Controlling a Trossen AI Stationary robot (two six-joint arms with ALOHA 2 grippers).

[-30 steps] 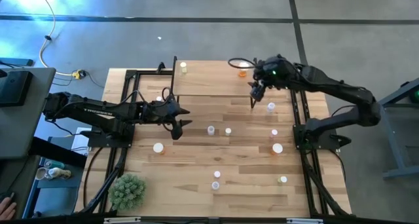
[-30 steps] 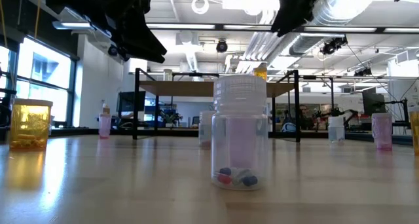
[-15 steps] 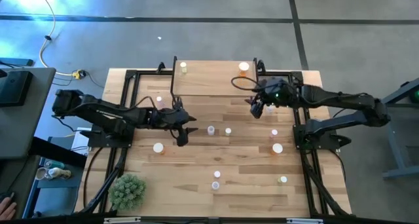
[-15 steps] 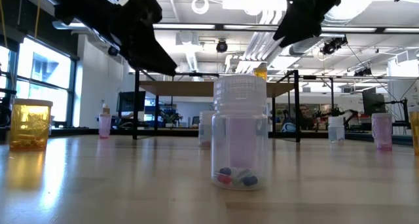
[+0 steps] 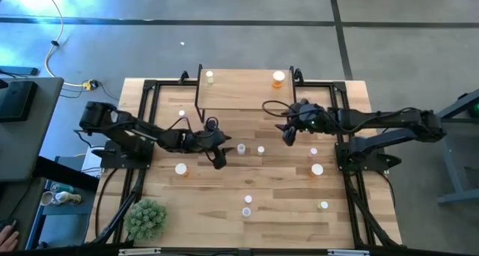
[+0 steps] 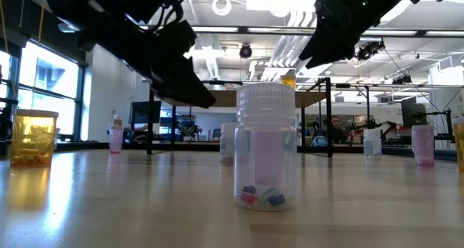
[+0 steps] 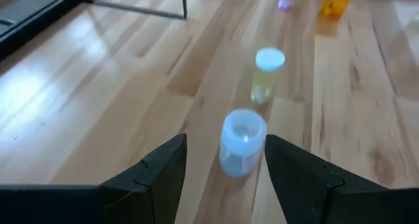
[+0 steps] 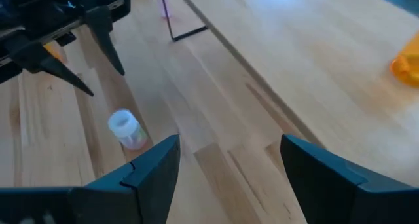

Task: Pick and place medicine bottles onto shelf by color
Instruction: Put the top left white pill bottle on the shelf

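Observation:
My left gripper (image 5: 218,154) is open and low over the table's middle. Just ahead of its fingertips stands a pale lavender bottle (image 7: 242,143) with a white cap, also seen from above (image 5: 241,147); the fingers are apart from it. A yellow-green bottle (image 7: 267,73) stands just beyond it. My right gripper (image 5: 287,133) is open and empty, in front of the shelf (image 5: 243,97). The shelf's top carries a yellow-green bottle (image 5: 210,77) at its left end and an orange bottle (image 5: 278,78) at its right end.
More bottles stand about the table: pink (image 5: 182,114), orange (image 5: 180,168), pink (image 5: 313,152), orange (image 5: 317,169), yellow-green (image 5: 323,206), and two pale ones (image 5: 247,206) near the front. A spiky green plant (image 5: 145,218) stands at the near left corner.
My left gripper has gone toward the table's right and a little nearer, coming down to the pale lavender bottle. My right gripper has come away from the shelf toward the near edge and a little left. No bottle has moved.

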